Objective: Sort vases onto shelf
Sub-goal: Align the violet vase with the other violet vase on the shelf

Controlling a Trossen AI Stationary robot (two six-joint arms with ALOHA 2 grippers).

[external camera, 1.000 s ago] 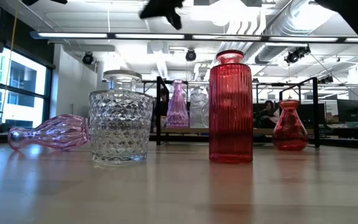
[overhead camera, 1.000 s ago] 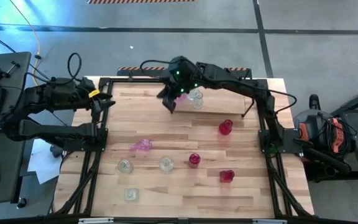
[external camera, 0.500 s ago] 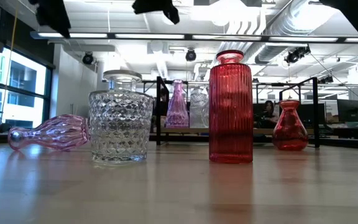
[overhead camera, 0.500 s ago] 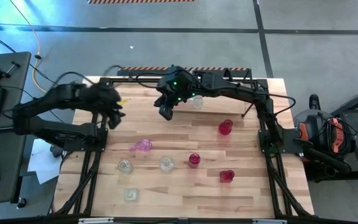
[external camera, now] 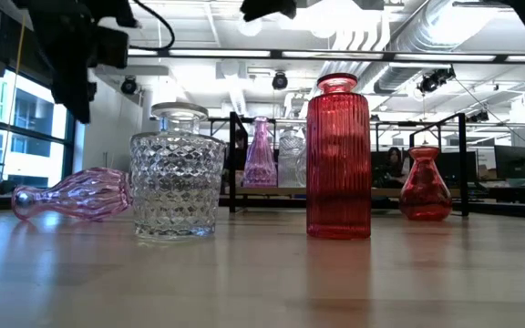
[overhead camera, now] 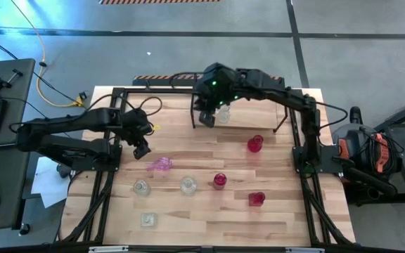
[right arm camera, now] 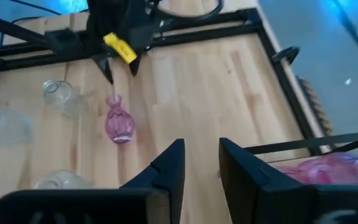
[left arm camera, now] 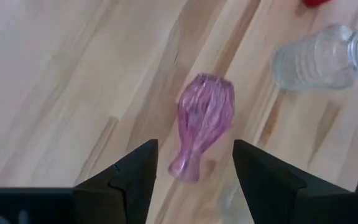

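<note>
A small pink glass vase lies on its side on the wooden table, directly ahead of the left gripper, whose jaws stand half open and empty. Ribbed, light and breakable, it would probably roll, so the narrow neck looks the safest hold. The right gripper, partly open and seemingly empty, hovers by the shelf at the table's far edge.
</note>
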